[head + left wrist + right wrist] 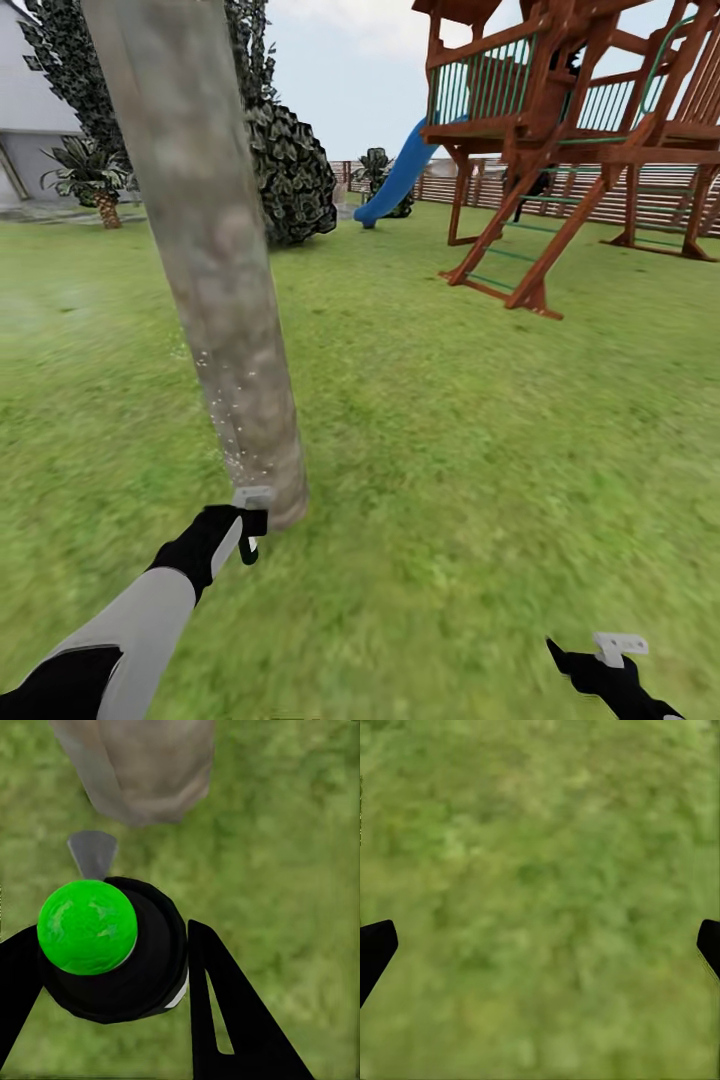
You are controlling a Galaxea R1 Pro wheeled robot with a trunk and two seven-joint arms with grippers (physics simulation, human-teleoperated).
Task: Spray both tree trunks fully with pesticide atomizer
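Grey-beige bark: the tree trunk (215, 300), mottled and leaning, rises from the grass just ahead of the left arm; fine white specks hang along its lower left edge, probably spray mist, though the render is too coarse to be sure.
Left hand: the left hand (252, 525) is clamped on the pesticide atomizer (112, 949), whose dark round body sits between the black fingers (232, 1020) in the left wrist view.
Atomizer top: the cap there shows bright green, with a grey nozzle (92, 853) aimed at the trunk base.
Why held so: the bottle is kept low and near the foot of the trunk, nozzle facing the bark, so that the spray lands on the lowest stretch.
Progress, as a judgement: spraying of this tree looks under way; the higher trunk likely needs coverage too.
Right hand: the right hand (600, 660) hangs low over bare lawn, its fingers (376, 945) wide apart and holding nothing.
Ground: the lawn (450, 450) is patchy green, flat and open.
Surroundings: a dark shrub (290, 170) behind the trunk, a blue slide (400, 175), a brown wooden play tower (570, 130), and a slatted fence (620, 200) at the far edge.
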